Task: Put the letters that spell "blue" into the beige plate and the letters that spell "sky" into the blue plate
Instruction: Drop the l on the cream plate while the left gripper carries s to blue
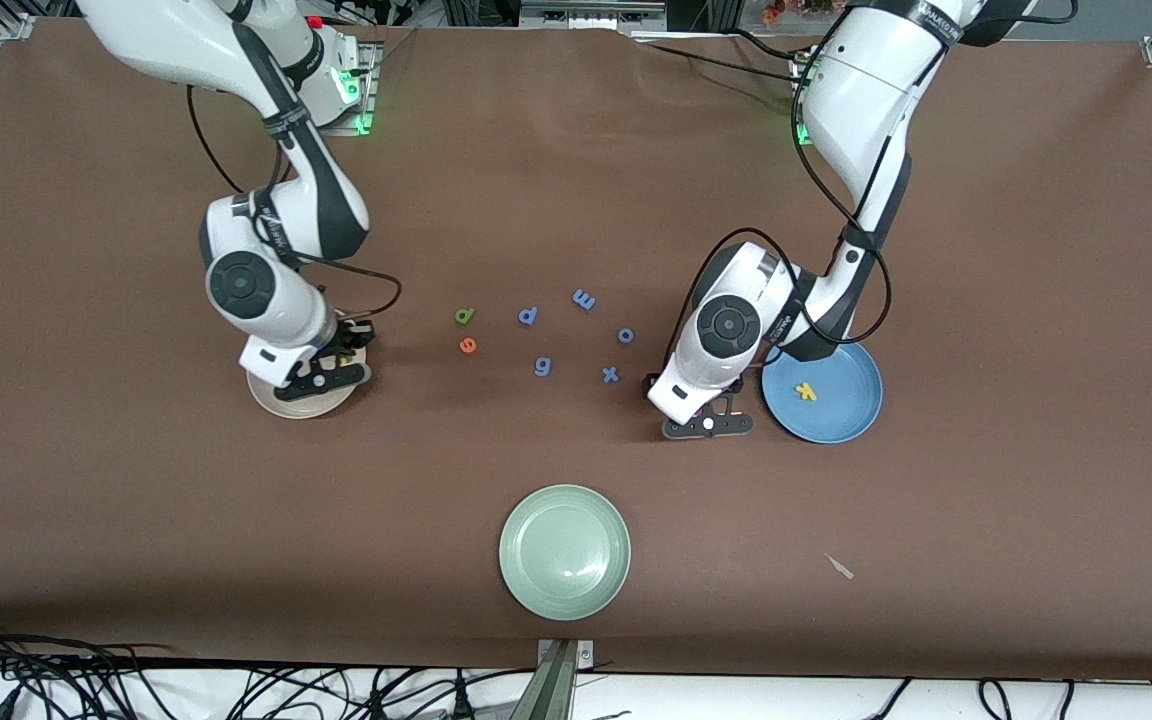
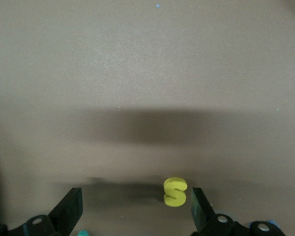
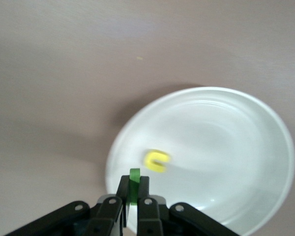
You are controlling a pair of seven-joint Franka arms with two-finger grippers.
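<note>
Brown bench [image 1: 576, 180] under both arms, foam letters scattered mid-way between them. Right pincer [image 3: 133, 194] pinched tight on a dark green l [image 3: 134, 183], held upright over the rim of the beige plate [image 3: 265, 147], presumably so as to drop it beside the yellow u [image 3: 157, 161] already lying inside. Plate sits toward the right arm's end, largely covered by the wrist in the front view.

Left pincer [image 2: 136, 209] spread wide and low over bare bench just beside the blue plate [image 1: 851, 410], jaws straddling a yellow s [image 2: 175, 191]; s stands much closer to one finger than the other, so closing will likely nudge it sideways before clamping. Seems a fresh approach rather than a grip (no contact visible). Sliver of teal at the wrist view's edge, possibly the y, too little showing to be sure. Yellow k [image 1: 806, 392] already resting in the blue plate.

Still out on the bench: light green b [image 1: 465, 316] and orange e [image 1: 468, 345], close together, plus blue distractors p [image 1: 528, 316], m [image 1: 584, 299], o [image 1: 626, 335], g [image 1: 542, 367], x [image 1: 611, 375]. Pale green plate [image 1: 564, 590] nearest the front camera, holding nothing.

Judged progress: about a third placed, two more letters in hand or about to be.
</note>
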